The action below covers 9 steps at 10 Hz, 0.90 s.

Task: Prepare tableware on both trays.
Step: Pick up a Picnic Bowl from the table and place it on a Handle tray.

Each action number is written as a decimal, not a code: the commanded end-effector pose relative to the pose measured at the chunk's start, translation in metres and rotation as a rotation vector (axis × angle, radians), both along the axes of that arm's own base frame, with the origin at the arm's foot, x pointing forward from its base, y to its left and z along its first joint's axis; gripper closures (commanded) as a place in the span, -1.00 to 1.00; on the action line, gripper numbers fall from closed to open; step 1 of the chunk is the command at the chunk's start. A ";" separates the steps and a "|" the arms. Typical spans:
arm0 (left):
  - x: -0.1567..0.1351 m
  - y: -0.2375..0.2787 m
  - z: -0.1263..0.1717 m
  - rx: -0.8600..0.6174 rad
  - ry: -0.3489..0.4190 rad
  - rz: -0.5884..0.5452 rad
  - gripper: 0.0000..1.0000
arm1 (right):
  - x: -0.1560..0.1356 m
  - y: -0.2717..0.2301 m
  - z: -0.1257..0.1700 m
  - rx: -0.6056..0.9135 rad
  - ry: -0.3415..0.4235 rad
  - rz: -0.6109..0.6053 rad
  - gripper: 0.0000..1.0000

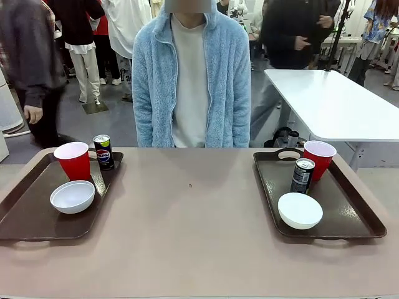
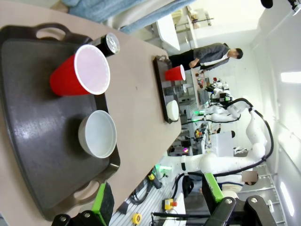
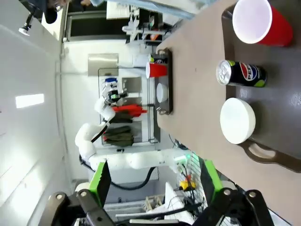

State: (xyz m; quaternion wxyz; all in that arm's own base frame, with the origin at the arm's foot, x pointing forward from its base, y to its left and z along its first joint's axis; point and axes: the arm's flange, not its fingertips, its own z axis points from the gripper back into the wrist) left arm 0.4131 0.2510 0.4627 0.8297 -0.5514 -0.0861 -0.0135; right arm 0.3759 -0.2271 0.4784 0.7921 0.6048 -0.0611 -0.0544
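Each tray already carries a full set. On the left tray (image 1: 31,215), at the frame's lower left, stand a red cup (image 1: 74,160), a soda can (image 1: 103,151) and a white bowl (image 1: 72,196). The right tray (image 1: 355,215), lower right, holds its own cup (image 1: 320,157), can (image 1: 302,175) and bowl (image 1: 300,210). The counter (image 1: 193,224) between them is bare. The left gripper (image 2: 157,200) and right gripper (image 3: 153,183) hang back with fingers released, holding nothing. Judging by this, little or nothing remains.

Each brown tray (image 1: 37,215) (image 1: 355,215) holding upright red cup (image 1: 73,161) (image 1: 319,158), can (image 1: 103,152) (image 1: 302,175), white bowl (image 1: 72,196) (image 1: 300,210)
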 end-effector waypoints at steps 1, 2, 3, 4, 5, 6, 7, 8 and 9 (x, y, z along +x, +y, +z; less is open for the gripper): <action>-0.002 -0.001 0.004 -0.005 0.009 0.002 -1.00 | 0.020 -0.023 -0.005 0.007 0.013 0.080 -1.00; -0.002 -0.001 0.004 -0.005 0.009 0.002 -1.00 | 0.022 -0.029 -0.010 -0.005 0.038 0.077 -1.00; -0.002 -0.001 0.004 -0.005 0.009 0.002 -1.00 | 0.024 -0.032 -0.015 -0.002 0.055 0.067 -1.00; -0.002 -0.001 0.004 -0.005 0.009 0.002 -1.00 | 0.028 -0.034 -0.017 -0.012 0.072 0.063 -1.00; -0.002 -0.001 0.004 -0.005 0.009 0.002 -1.00 | 0.028 -0.028 -0.022 -0.039 0.089 0.056 -1.00; -0.002 -0.001 0.004 -0.005 0.009 0.002 -1.00 | 0.032 -0.024 -0.024 -0.076 0.102 0.050 -1.00; -0.002 -0.001 0.004 -0.005 0.009 0.002 -1.00 | 0.032 -0.018 -0.024 -0.095 0.109 0.057 -1.00; -0.002 -0.001 0.004 -0.005 0.009 0.002 -1.00 | 0.029 -0.009 -0.025 -0.096 0.115 0.053 -1.00; -0.002 -0.001 0.004 -0.005 0.009 0.002 -1.00 | 0.032 -0.025 -0.027 -0.053 0.078 0.058 -1.00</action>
